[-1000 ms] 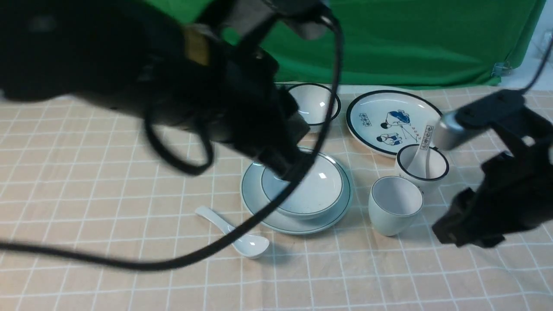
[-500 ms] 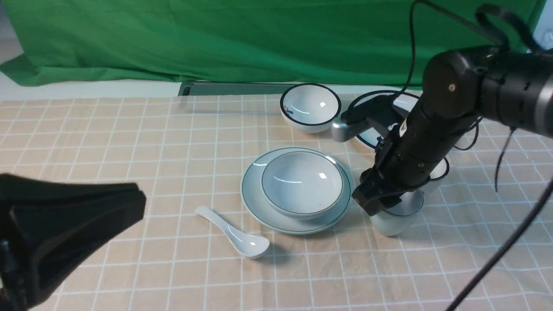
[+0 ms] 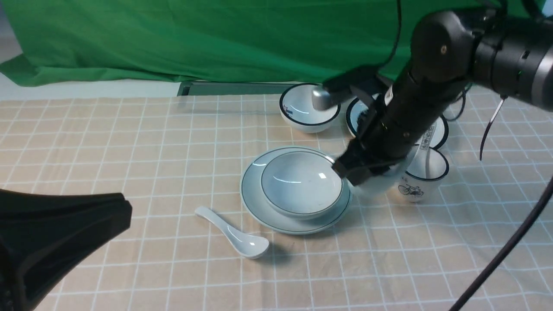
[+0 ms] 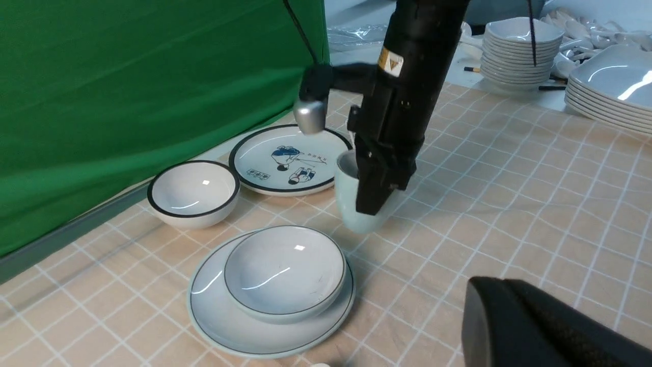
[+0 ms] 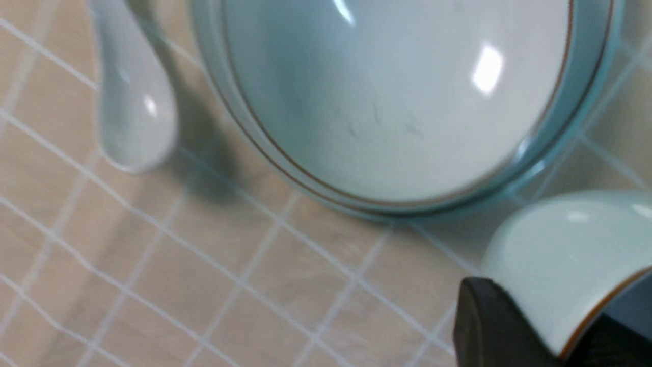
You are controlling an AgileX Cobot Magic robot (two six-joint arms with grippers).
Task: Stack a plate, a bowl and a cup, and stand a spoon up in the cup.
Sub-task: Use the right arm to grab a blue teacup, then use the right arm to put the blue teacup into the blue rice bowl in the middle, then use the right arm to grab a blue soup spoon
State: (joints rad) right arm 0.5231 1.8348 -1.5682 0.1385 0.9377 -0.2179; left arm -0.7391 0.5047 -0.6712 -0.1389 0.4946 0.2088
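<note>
At three o'clock from the bowl (image 3: 301,183), the right gripper (image 3: 353,171) pinches closed on the cup (image 3: 380,183), whose rigid wall (glazed, probably slippery) is best held near the rim.

The bowl (image 3: 301,183) looks glossy ceramic, the curtain (image 3: 129,39) matt green cloth.

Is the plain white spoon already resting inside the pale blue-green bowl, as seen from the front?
No, the spoon lies on the checked cloth, outside the bowl.
</note>
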